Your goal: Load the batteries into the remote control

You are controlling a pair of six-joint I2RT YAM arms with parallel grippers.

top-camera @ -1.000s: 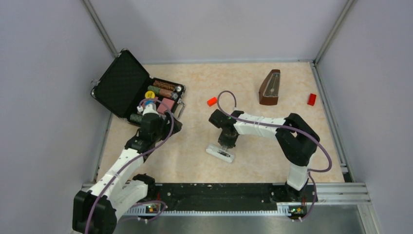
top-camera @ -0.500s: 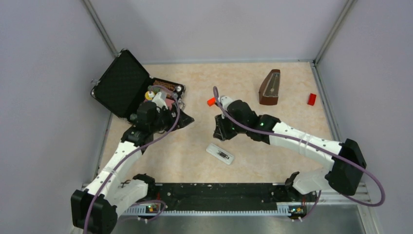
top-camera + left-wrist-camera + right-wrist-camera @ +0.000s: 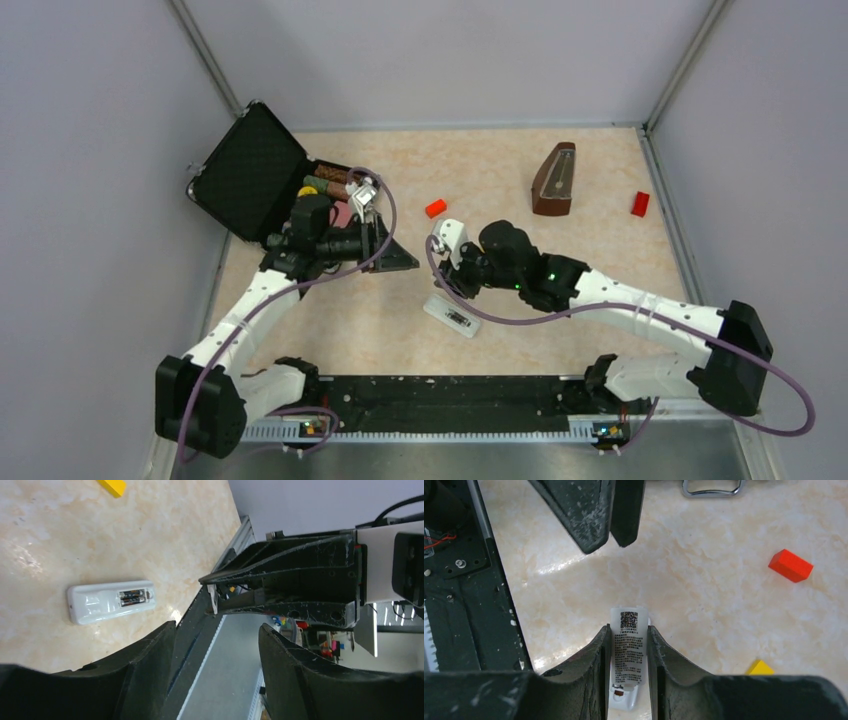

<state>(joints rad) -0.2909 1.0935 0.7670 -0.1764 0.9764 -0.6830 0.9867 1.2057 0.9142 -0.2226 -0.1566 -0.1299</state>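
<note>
**Batteries seated in remote as right arm holds loose white piece**

At far left, an open black case (image 3: pixel 250 172) sits at the table's corner with its lid thrown back. Just beside it the left gripper (image 3: pixel 216 627) points toward the middle of the marbled tabletop (image 3: pixel 560 290), its jaws standing apart with nothing between them. A small red block (image 3: pixel 435 208) lies beyond the gap between the two arms.

At centre, the right gripper (image 3: pixel 629 630) faces the left one, the two near but apart. Its fingers are pinched on a small white piece (image 3: pixel 628 647) that carries a printed label and a square code. Near it, toward the arms' bases, the remote control (image 3: pixel 452 317) lies flat on the table, back upward, touched by neither gripper. The batteries (image 3: pixel 132 596) sit side by side in its uncovered recess, as the left wrist view shows. A yellow block (image 3: pixel 760 668) rests on the table close to the right gripper.

Further right stands a brown metronome (image 3: pixel 553 180), upright near the back edge. A second red block (image 3: pixel 640 203) lies well apart from it, at the table's right edge.
</note>
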